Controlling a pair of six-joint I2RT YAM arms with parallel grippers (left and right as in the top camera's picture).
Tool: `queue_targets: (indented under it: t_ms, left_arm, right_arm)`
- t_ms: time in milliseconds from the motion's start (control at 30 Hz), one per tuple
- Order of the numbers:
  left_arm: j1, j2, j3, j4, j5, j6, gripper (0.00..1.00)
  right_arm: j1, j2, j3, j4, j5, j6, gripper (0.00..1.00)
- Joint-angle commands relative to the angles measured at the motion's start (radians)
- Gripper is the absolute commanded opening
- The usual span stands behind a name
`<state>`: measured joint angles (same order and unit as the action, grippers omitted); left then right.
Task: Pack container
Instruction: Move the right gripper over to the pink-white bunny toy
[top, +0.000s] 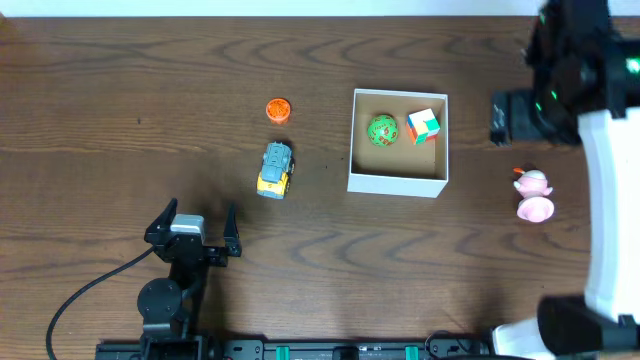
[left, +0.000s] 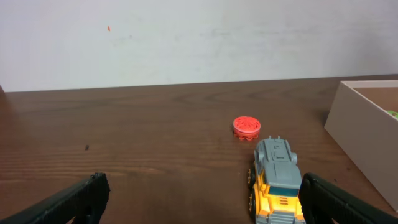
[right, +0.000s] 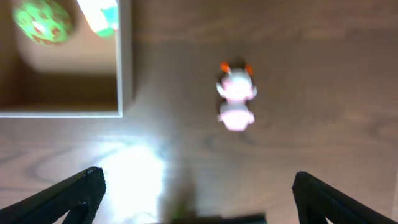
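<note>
Desk (top: 100, 80), with the container (top: 397, 184) at 2 o'clock from centre (green ball (top: 382, 130) and cube (top: 424, 126) inside). Right gripper (right: 199, 183) and left gripper (top: 198, 222): jaws wide open, empty. Step in hand: choosing the next toy. The pink toy (top: 534, 196), at the container's 4 o'clock, probably calls for the right gripper to descend.

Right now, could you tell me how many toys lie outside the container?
3: orange disc and toy truck left of the container, pink figure to its right; the right arm may hide others.
</note>
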<state>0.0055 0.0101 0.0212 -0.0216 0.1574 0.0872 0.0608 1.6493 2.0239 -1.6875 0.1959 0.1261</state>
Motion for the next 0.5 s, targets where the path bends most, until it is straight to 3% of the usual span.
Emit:
queue_targets:
  t_ms: [0,233,467]
  left_arm:
    - [0.002,-0.006,-0.017,-0.034,0.015,0.017,0.98]
    - [0.002,-0.006,-0.017,-0.034,0.015,0.017,0.98]
    - [0.002,-0.006,-0.017,-0.034,0.014,0.018,0.98]
  right_arm:
    - [-0.024,-0.074,-0.153,0.036,0.000,0.016,0.99]
    - [-0.022,-0.102,-0.369,0.176,-0.002,0.015,0.99]
    - [-0.022,-0.099,-0.403,0.217,-0.001,0.015,0.99]
